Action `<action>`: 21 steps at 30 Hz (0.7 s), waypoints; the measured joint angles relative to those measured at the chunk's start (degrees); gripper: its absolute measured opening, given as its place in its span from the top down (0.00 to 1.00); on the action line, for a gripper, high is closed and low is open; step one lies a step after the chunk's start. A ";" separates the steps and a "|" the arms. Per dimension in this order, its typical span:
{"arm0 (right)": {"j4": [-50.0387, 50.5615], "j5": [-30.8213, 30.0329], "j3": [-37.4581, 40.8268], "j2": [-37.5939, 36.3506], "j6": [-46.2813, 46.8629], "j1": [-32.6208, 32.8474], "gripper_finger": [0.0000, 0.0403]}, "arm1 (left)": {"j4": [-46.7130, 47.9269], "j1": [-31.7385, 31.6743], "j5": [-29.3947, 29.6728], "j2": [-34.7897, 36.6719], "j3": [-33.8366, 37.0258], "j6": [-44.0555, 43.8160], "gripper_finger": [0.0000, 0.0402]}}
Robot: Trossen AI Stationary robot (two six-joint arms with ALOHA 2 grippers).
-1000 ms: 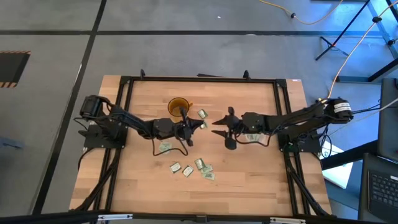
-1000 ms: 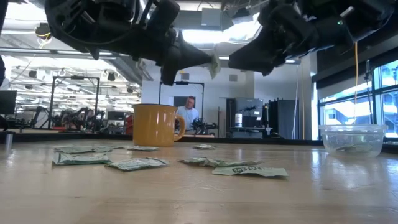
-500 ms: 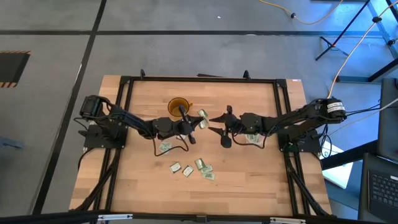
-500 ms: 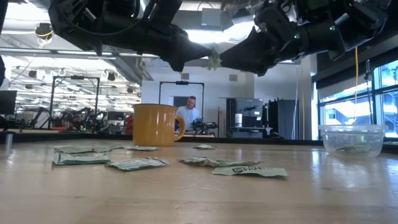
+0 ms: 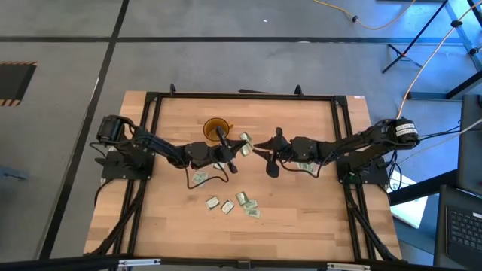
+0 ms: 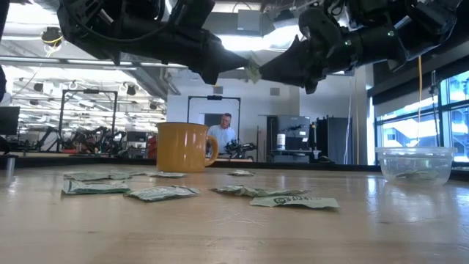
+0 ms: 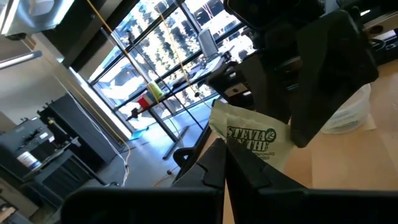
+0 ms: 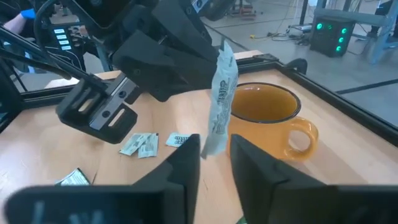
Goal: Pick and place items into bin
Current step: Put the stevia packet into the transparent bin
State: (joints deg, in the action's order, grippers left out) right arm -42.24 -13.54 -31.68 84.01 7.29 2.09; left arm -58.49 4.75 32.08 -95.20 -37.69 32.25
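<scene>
My left gripper [image 5: 238,149] [image 7: 221,165] is shut on one item, a pale green and white packet [image 7: 249,134] [image 8: 221,93], held high over the middle of the table. My right gripper [image 5: 256,153] [image 8: 214,155] faces it from the table's right, open, one finger on each side of the packet's free end. Other packets [image 5: 246,202] [image 6: 161,193] lie flat on the wood. The bin, a clear round container [image 6: 414,165] [image 7: 348,118], stands on the table below my right arm. My left gripper pinches one end of the packet [image 7: 233,155] between its two fingers. The fingers come level from the table's left. The packet sticks out beyond them, on edge and lifted clear of the table. My right gripper's fingers [image 8: 186,155] flank the packet's other end [image 8: 208,146]; I cannot tell whether they touch it.
An amber cup [image 5: 216,128] [image 8: 267,106] with a handle stands on the table just beyond the grippers, toward the far edge. A dark frame [image 5: 241,96] runs around the tabletop. A person [image 6: 222,132] sits far back in the room.
My right gripper has tipped and reached toward the table's left, up to the held packet, and its fingers have drawn closer together around the packet's free end. My left gripper has rolled a little with the packet, which stays lifted clear.
</scene>
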 joint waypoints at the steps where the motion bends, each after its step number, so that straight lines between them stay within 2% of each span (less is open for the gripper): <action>1: 0.00 0.00 0.00 0.00 0.02 0.00 0.81 | 0.01 0.02 0.00 0.00 0.00 0.00 0.99; 10: 0.34 0.02 -0.02 0.00 -0.43 0.00 0.98 | 0.54 0.00 -0.06 0.00 0.01 0.24 0.99; 16: 0.39 0.04 -0.02 0.00 -0.10 0.00 0.99 | 1.93 0.00 0.42 0.00 0.01 0.72 0.91; 18: 0.42 0.02 -0.02 -0.05 0.01 0.00 0.99 | 1.96 0.09 2.06 0.00 0.02 0.16 0.87; 21: 1.91 0.02 -0.02 -1.05 0.15 0.00 1.00 | 2.64 1.05 10.22 0.49 0.02 0.32 0.82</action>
State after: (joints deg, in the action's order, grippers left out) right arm -40.33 -13.52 -31.70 82.96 7.44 2.09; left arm -55.84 5.80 42.29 -94.71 -37.67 32.57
